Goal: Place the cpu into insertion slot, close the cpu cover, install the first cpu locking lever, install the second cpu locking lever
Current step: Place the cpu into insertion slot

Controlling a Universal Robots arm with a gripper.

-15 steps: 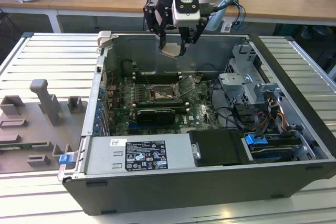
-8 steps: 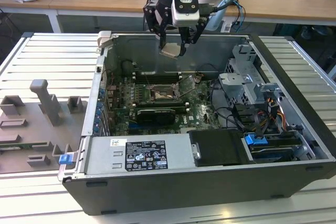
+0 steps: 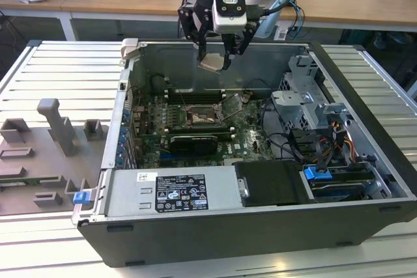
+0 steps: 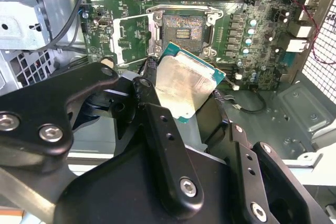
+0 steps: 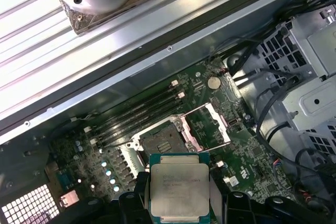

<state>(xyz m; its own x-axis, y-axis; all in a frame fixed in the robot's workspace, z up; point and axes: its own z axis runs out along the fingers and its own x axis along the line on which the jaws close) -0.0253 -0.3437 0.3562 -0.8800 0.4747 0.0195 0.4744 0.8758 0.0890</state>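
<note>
Holding the cpu [image 4: 184,90] clamped in the jaws above the uncovered insertion slot [image 4: 185,31], mid-placement, seemingly needing squaring.

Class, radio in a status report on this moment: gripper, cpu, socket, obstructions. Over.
Gripper shut on the cpu, held over the open computer case. Insertion slot empty, cpu cover swung open beside it. Nothing seen across the slot.

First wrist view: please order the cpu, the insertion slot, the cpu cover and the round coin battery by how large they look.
1. cpu, but it is nearest the camera.
2. insertion slot and cpu cover: alike, not ranked.
3. coin battery.
</note>
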